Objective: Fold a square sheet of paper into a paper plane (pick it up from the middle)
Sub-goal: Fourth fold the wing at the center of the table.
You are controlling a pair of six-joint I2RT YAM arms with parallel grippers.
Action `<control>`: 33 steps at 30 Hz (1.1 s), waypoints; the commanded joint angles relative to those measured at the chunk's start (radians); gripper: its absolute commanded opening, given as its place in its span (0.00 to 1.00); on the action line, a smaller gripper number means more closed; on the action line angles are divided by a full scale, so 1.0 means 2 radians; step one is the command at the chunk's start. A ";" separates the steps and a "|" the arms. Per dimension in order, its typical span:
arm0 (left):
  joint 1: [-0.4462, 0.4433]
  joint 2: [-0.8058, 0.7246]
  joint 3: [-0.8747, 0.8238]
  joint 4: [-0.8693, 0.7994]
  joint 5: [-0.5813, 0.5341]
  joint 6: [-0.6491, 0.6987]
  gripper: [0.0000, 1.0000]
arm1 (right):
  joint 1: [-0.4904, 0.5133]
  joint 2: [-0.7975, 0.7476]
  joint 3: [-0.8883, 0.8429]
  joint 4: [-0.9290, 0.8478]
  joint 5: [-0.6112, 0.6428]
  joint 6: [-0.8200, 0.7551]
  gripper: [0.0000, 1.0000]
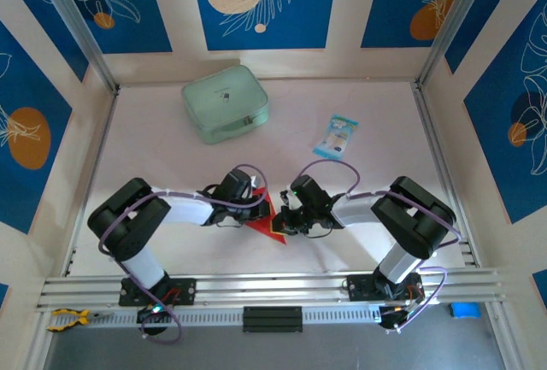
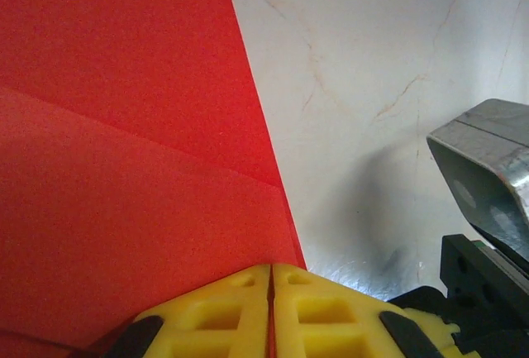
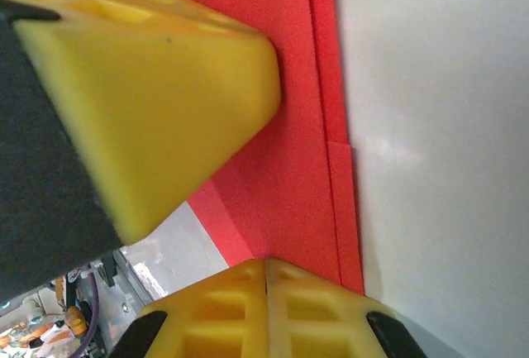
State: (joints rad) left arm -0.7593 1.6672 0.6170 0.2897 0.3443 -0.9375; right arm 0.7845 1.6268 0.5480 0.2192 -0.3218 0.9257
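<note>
Top view first: the square sheet of paper (image 1: 267,226), seen here as a small creased red shape, is laid on the desk (image 1: 171,156) near its front edge, between the two arms. The left fingers (image 1: 259,208) and the right fingers (image 1: 285,219) are set against it from either side, presumably so that one side is steadied while a fold is worked. The green pouch (image 1: 225,102) and the blue-white packet (image 1: 335,136) are parked well apart at the back.

Over to the left wrist: the left fingers (image 2: 271,271) are seen nearly closed, and a sliver of red is shown through the gap, so the square sheet of paper (image 2: 124,168) is judged to lie beyond their tips, not yet pinched. A crease is seen running across it.

Right wrist now: the right fingers (image 3: 266,265) are shut tight, at the doubled red edge. Whether paper is caught between them cannot be told. One of the left fingers is seen just over the red, likely placed to flatten the fold.
</note>
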 commanded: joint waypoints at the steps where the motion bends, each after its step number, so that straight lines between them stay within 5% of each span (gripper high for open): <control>1: -0.003 0.035 -0.011 -0.009 -0.012 -0.001 0.07 | -0.001 -0.006 -0.016 -0.064 0.009 -0.005 0.01; 14: -0.003 0.043 -0.006 -0.037 -0.024 0.018 0.06 | 0.011 -0.034 0.023 -0.132 0.020 -0.043 0.03; 33: -0.003 0.048 -0.002 -0.046 -0.031 0.025 0.06 | -0.001 -0.101 -0.066 -0.159 0.038 -0.033 0.03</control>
State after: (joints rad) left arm -0.7597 1.7046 0.6338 0.3294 0.3656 -0.9150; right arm 0.7868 1.4326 0.4587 0.0116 -0.2550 0.8650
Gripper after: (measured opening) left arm 0.061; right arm 0.053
